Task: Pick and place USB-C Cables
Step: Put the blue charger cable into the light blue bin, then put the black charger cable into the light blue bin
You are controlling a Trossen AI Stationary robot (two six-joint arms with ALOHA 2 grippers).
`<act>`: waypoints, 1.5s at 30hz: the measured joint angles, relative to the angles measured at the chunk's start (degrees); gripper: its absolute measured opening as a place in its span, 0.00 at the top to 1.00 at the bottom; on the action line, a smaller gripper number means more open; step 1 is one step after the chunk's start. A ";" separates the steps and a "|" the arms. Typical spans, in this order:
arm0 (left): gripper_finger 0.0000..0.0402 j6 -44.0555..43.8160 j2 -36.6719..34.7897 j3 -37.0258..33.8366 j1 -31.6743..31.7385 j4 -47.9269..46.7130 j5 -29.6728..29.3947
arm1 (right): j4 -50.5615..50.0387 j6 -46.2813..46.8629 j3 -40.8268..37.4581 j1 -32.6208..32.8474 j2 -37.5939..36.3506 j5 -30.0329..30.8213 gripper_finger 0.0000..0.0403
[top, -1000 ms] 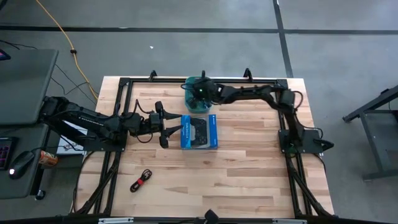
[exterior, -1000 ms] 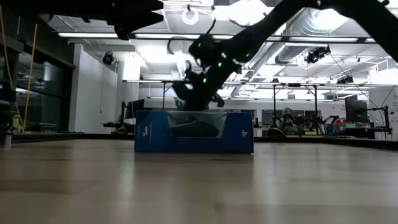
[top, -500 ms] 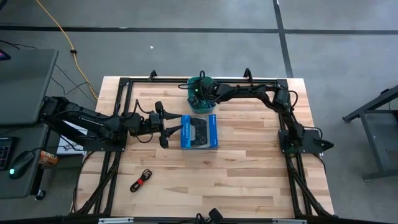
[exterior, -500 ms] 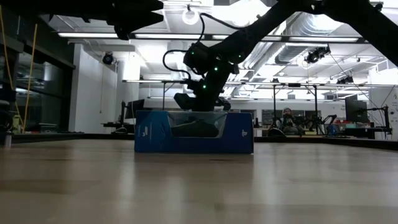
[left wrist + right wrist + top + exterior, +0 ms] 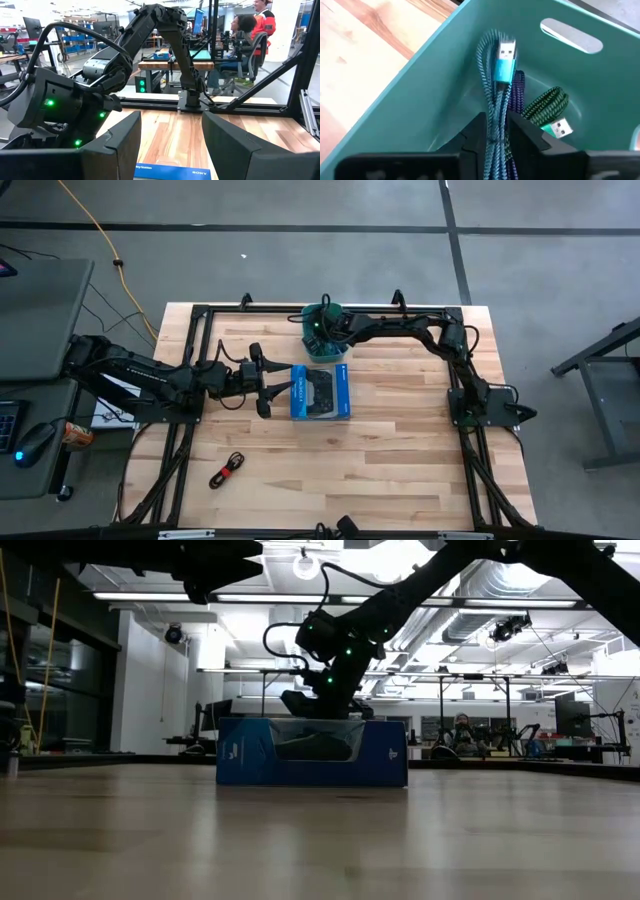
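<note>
Right gripper (image 5: 496,135): I've got it down inside the teal bin (image 5: 420,75), fingers opening around the teal cable (image 5: 495,95).
Green cable (image 5: 547,107): in the bin.
Black cable (image 5: 228,470): on the table — near edge.
Left gripper (image 5: 266,383): spread wide beside the blue box (image 5: 320,392).

Four cameras: one overhead, one at counter level, one on each wrist.

The high view looks straight down on the whole counter (image 5: 400,440) and both arms. The low view looks level across the counter, close to the blue box (image 5: 312,752) that the high view also shows. The left wrist view faces the right arm (image 5: 165,35) across the room; the right wrist view peers closely into the teal bin (image 5: 445,85).
</note>
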 joint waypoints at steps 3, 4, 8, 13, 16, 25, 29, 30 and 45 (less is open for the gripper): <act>0.53 -0.13 0.00 0.00 0.00 0.00 0.00 | -0.02 0.01 0.00 0.02 0.00 -0.38 0.81; 0.53 -0.13 0.00 0.00 0.00 -0.01 0.00 | -0.02 0.02 -0.02 0.02 0.00 -0.38 0.81; 0.53 -0.15 0.00 0.00 0.00 -0.02 0.00 | -0.06 0.02 -0.04 0.02 -0.02 -0.38 0.81; 0.53 -0.15 0.00 0.00 0.00 -0.02 0.00 | -0.30 0.48 -0.07 0.02 -0.04 -0.55 0.81; 0.53 -0.14 0.00 0.00 0.00 0.00 0.00 | -0.31 0.48 -0.07 0.02 -0.04 -0.59 0.81; 0.53 -0.14 0.00 0.00 0.00 -0.02 0.00 | -0.31 0.48 -0.09 0.02 -0.04 -0.60 0.69; 0.53 -0.14 0.00 0.00 0.00 -0.02 0.00 | -0.31 0.48 -0.09 0.02 -0.04 -0.60 0.61; 0.53 -0.14 0.00 0.00 0.00 -0.02 0.00 | -0.31 0.48 -0.09 0.02 -0.04 -0.59 0.60; 0.53 -0.13 0.00 0.00 0.00 -0.02 0.00 | -0.35 0.46 -0.09 0.02 -0.04 -1.35 0.52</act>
